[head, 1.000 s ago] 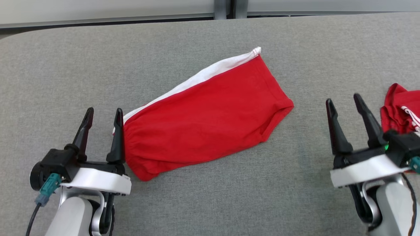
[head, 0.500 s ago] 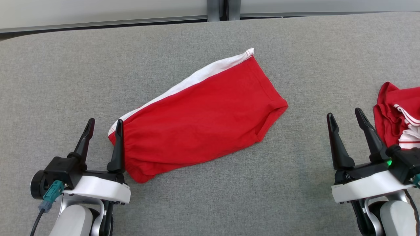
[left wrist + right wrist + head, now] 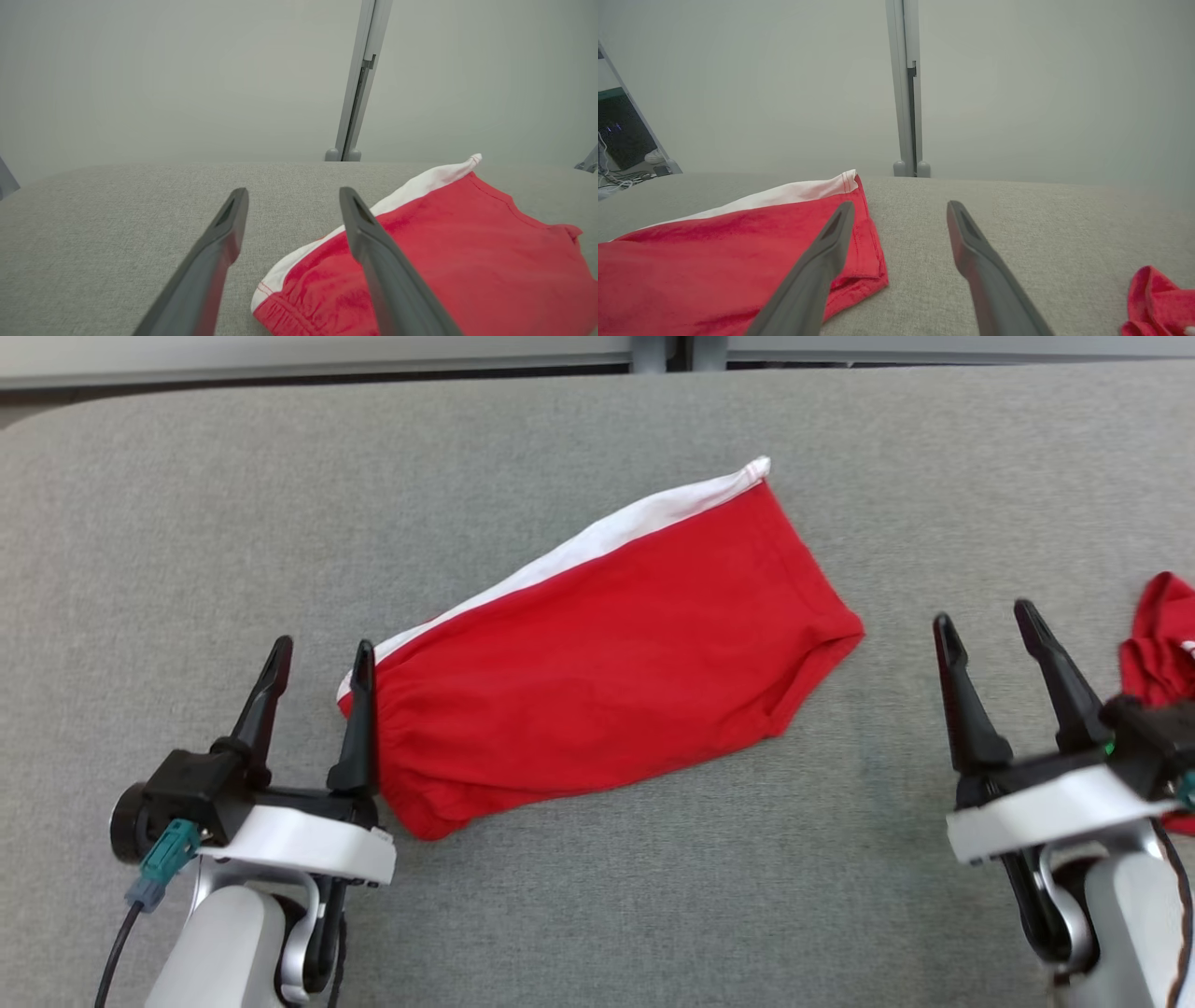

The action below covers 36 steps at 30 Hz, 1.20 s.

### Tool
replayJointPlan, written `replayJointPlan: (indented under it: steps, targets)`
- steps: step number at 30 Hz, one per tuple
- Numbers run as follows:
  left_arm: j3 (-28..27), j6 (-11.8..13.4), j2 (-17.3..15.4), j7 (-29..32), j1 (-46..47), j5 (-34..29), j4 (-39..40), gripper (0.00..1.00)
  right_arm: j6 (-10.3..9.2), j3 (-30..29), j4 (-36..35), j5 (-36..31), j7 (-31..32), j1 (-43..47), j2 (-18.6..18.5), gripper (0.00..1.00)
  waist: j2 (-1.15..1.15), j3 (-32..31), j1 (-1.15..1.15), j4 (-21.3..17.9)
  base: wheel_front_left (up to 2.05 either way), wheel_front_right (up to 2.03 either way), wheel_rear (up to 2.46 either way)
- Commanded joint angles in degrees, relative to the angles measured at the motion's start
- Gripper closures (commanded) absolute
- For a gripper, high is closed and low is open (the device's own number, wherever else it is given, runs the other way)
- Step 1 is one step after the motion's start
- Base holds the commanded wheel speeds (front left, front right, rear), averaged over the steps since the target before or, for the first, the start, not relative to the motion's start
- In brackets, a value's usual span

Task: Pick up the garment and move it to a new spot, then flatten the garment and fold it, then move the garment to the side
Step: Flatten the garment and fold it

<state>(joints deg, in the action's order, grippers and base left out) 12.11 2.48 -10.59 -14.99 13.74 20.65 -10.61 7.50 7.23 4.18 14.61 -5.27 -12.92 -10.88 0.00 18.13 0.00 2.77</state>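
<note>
Red garment (image 3: pixel 607 653) lies flat on the grey tabletop (image 3: pixel 187 523), roughly mid-view from the head cam. It's set diagonally, w/ the gathered waistband (image 3: pixel 411 784) end at the near left and the hem end at the far right. It looks folded lengthwise, w/ a white stripe (image 3: pixel 579 546) along its far long edge up to the top corner. Fabric is mostly smooth, w/ soft creases by the waistband and a small tuck at the R hem corner.

Left gripper (image 3: pixel 322 647) sits at the waistband end, jaws released and spread wide, nothing btw them. In the head view its inner finger overlaps the waistband edge. In the L wrist view that finger runs over the white stripe and red cloth and the other over bare tabletop. Can't tell whether it touches the cloth.

Right gripper (image 3: pixel 983 614) is to the R of the garment, near the hem end, w/ a strip of bare tabletop between in the head view. Its jaws are also released, wide and empty. In the R wrist view one finger crosses in front of the hem corner and the other is over bare tabletop.

A second red cloth (image 3: pixel 1158 653), crumpled, w/ a bit of white trim, lies at the R edge of the tabletop. It's just beside the R gripper's body and partly hidden by it.

Behind the tabletop are pale wall panels joined by a grey post (image 3: pixel 357 93).
</note>
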Motion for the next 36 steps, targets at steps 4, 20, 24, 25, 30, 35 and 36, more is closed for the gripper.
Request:
replayJointPlan:
  steps: [4,20,24,25,30,35,36]
  targets:
    - [0.3,-0.9,1.2,-0.2,2.5,-0.5,0.6,0.00,-0.02,1.9,6.6,1.0,0.5,-6.7,-0.9,0.00,0.00,2.9,0.00,2.9,0.00,0.00,0.00]
    - [-1.0,-2.9,4.2,-0.2,3.8,-2.3,-0.8,0.00,-0.01,8.1,30.8,5.5,2.2,-14.0,1.3,1.00,0.00,4.3,0.00,5.9,0.00,0.00,0.00]
    - [-1.9,-3.3,4.3,-0.2,2.7,-3.0,-0.7,0.00,-0.02,8.8,30.2,7.7,-0.6,-10.8,2.0,1.00,0.00,2.9,0.00,4.3,0.00,0.00,0.00]
    - [-1.9,-3.5,4.3,-0.2,2.3,-2.9,-0.9,0.00,-0.02,8.8,29.9,8.2,-1.1,-9.6,2.1,1.00,0.00,2.5,0.00,4.0,0.00,0.00,0.00]
    - [-2.1,-3.8,3.9,-0.2,1.1,-2.9,-1.8,0.00,-0.02,8.3,26.8,10.4,-4.2,-1.8,2.5,1.00,0.00,0.4,0.00,2.6,0.00,0.00,0.00]
    - [-2.0,-3.4,3.4,-0.2,-0.4,-3.0,-2.3,0.00,-0.09,4.7,25.0,12.4,-5.7,5.1,3.4,1.00,0.00,-1.7,0.00,1.4,0.00,0.00,0.00]
    - [-1.9,-3.4,3.4,-0.1,-0.7,-3.0,-2.3,0.00,-0.09,4.0,24.8,12.2,-5.7,6.1,3.6,1.00,0.00,-2.0,0.00,1.3,0.00,0.00,0.00]
